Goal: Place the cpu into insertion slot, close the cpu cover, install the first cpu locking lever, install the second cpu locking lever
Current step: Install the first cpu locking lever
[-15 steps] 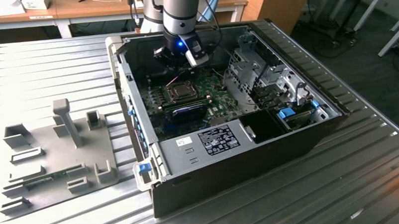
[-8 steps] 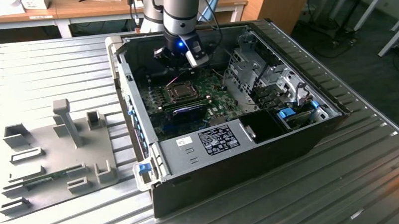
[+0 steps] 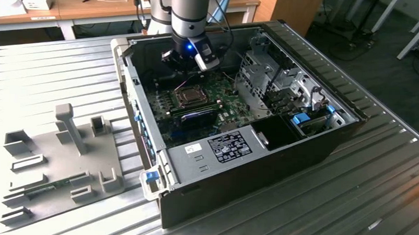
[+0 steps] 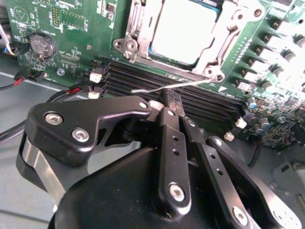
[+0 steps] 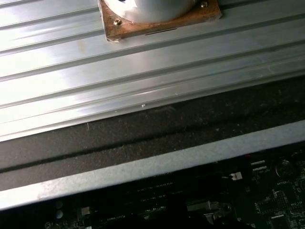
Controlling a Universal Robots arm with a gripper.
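Note:
In the second wrist view the cpu [image 4: 183, 28] lies flat in the insertion slot [image 4: 125, 45], with the shiny cpu cover [image 4: 217, 40] framing it. A thin wire locking lever [image 4: 200, 82] sticks out from the socket corner across the black memory slots [image 4: 138, 78]. My gripper [image 4: 171, 98] is shut, and its narrow tips sit right at the middle of that lever, touching it or nearly so. In the exterior view my gripper [image 3: 185, 69] hangs inside the open computer case, just behind the cpu [image 3: 190, 96] on the green board.
The case walls [image 3: 136, 109] and a metal drive cage [image 3: 267, 77] close in around the board. A coin battery [image 4: 43, 45] sits beside the memory slots. A grey fixture plate [image 3: 61, 159] lies on the ribbed metal table [image 5: 143, 67] at the exterior view's left.

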